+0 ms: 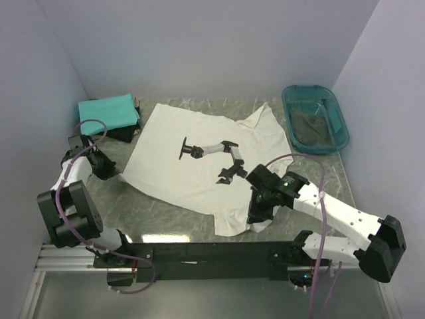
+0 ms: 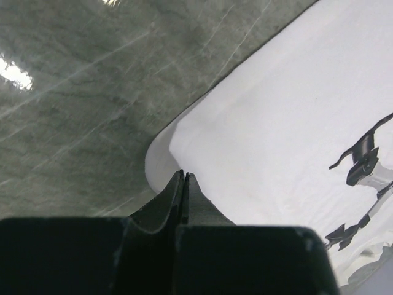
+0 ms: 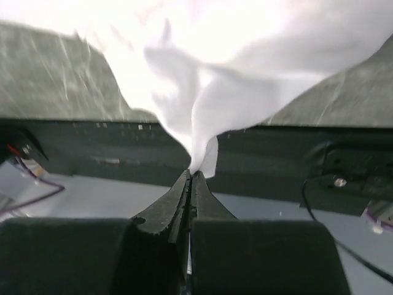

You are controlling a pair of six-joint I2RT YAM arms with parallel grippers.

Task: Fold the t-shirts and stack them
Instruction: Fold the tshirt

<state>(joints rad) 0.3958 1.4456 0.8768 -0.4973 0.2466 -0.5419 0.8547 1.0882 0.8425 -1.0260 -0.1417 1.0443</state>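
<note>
1. Both pinches are shut on the white, print-fronted cloth t-shirt [image 1: 166, 166], spread on the marbled green table [image 1: 133, 209]: left gripper [image 2: 183, 178] at its left corner, right gripper [image 3: 190, 175] at its near hem.
2. Both should be raised evenly, cloth kept taut.

On the table [image 1: 159, 209], a spread t-shirt [image 1: 166, 166] lies centrally; folded t-shirts [image 1: 106, 111] sit far left, a tub [image 1: 312, 88] far right.
</note>
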